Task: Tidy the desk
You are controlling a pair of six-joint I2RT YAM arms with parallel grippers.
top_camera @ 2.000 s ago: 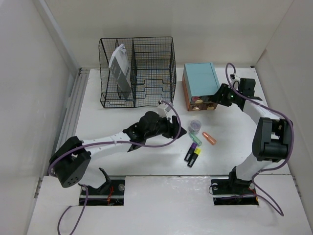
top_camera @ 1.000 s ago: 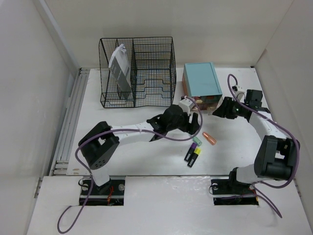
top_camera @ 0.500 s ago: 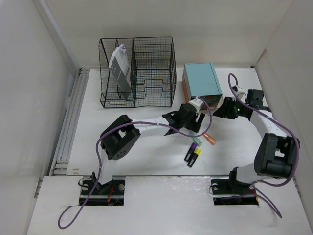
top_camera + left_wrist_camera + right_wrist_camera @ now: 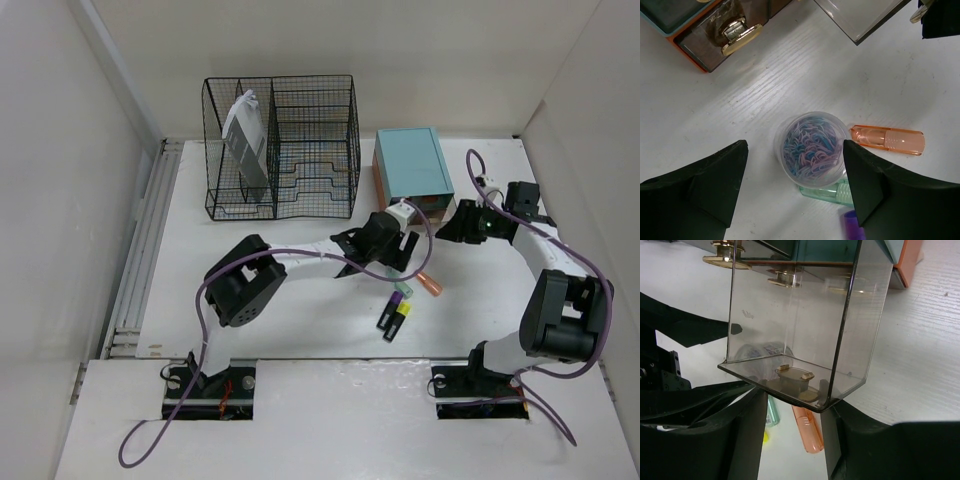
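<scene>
The white desk (image 4: 300, 300) holds a teal drawer box (image 4: 412, 165). Its clear drawer (image 4: 790, 315) is pulled out toward me. My right gripper (image 4: 458, 222) is closed around the drawer's gold handle (image 4: 795, 382), with its fingers on either side (image 4: 794, 400). My left gripper (image 4: 405, 255) is open and hovers over a clear cup of coloured paper clips (image 4: 812, 145), with a finger on each side (image 4: 794, 165). The arm hides the cup in the top view.
An orange tube (image 4: 430, 283) and a green tube (image 4: 827, 192) lie beside the cup. Purple (image 4: 393, 305) and yellow (image 4: 398, 322) markers lie nearer me. A black wire rack (image 4: 280, 145) with a notebook (image 4: 245, 140) stands at the back left. The grey rail (image 4: 150, 230) runs along the left edge.
My left gripper has swung right and stopped over the cup. My right gripper has pulled the clear drawer out of the teal box. Almost nothing has moved in the last half second.
</scene>
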